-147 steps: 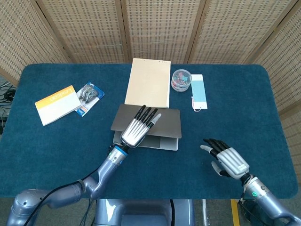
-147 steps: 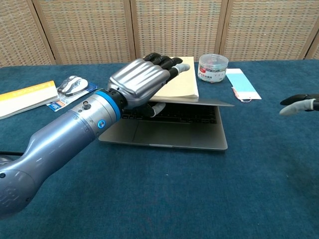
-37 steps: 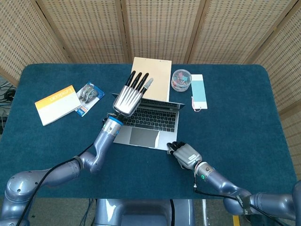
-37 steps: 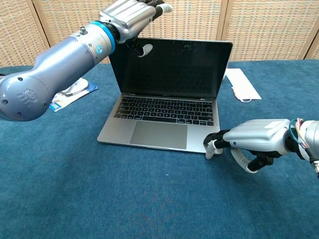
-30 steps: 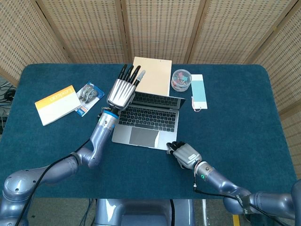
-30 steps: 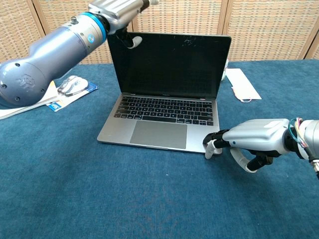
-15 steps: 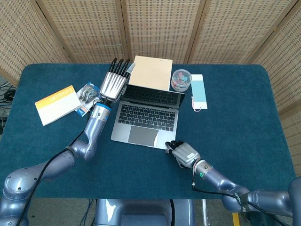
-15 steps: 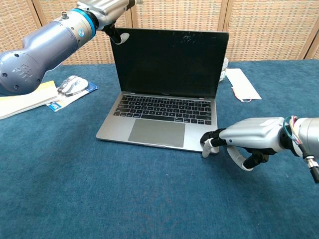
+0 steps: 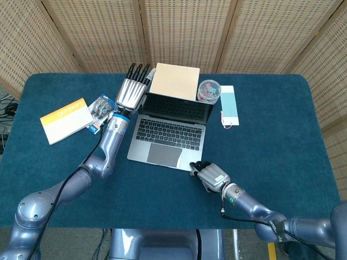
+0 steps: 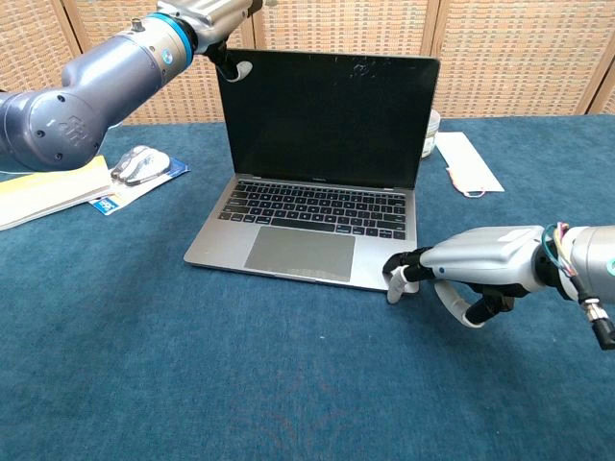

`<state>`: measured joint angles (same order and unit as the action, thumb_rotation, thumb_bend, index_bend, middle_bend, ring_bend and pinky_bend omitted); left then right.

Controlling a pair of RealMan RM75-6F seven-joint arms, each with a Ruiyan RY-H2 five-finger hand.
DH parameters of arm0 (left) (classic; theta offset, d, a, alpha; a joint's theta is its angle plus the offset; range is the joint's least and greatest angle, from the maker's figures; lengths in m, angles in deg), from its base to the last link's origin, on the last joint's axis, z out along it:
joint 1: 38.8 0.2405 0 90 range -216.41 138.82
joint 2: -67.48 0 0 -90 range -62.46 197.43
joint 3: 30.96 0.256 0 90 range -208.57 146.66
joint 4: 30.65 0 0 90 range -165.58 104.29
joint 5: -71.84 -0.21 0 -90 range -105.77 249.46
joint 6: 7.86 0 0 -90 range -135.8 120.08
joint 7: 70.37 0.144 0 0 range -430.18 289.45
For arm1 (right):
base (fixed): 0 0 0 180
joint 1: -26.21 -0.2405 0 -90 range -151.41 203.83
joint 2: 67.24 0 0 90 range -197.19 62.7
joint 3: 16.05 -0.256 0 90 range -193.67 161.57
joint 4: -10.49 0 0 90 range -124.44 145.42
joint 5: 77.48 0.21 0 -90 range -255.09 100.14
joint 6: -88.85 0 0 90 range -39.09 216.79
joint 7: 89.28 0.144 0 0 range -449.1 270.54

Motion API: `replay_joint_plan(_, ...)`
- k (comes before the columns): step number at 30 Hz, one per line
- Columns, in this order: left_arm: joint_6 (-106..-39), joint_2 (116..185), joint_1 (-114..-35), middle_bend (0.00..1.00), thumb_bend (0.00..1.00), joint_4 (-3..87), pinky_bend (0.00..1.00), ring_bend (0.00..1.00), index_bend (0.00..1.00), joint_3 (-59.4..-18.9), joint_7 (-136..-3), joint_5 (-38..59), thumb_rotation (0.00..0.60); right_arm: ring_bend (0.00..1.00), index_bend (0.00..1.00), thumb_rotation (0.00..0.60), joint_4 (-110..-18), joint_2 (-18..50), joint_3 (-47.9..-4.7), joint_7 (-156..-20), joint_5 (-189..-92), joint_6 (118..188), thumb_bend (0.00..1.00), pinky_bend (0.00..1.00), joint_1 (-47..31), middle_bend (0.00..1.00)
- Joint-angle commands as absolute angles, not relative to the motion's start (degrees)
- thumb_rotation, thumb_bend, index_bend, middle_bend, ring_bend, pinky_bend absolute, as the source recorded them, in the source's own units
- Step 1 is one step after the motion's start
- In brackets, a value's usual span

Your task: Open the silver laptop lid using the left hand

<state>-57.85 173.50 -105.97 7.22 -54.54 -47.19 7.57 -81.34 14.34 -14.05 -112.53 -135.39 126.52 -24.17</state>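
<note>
Silver laptop (image 10: 317, 182) stands open, screen dark — your left hand (image 9: 132, 92), fingers straight, grips nothing; right hand (image 10: 471, 264), curled, touches its corner.

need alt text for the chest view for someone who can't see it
A silver laptop stands open on a blue table, its dark screen upright. The left hand is at the lid's top left corner, and the right hand touches the base's front right corner. A yellow booklet and a packaged item lie at left.
</note>
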Motion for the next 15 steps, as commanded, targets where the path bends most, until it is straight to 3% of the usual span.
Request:
replay_joint_plan(1, -57.47, 173.99, -106.62, 0.00, 0.44, 6.34, 0.00, 0.00, 0.00, -55.10, -47.38, 8.42, 0.600, 0.02, 0.19, 0.600, -81.25, 14.21, -13.89, -112.34, -135.53, 126.49, 1.00, 0.15, -24.20, 0.09)
replay_joint_plan(15, -57.79, 174.77, -108.22, 0.00, 0.44, 5.36, 0.00, 0.00, 0.00, -56.67, -44.56, 11.79, 0.600, 0.02, 0.19, 0.600, -80.94, 13.42, -13.37, -110.68, -136.53, 126.67, 1.00, 0.15, -23.87, 0.10)
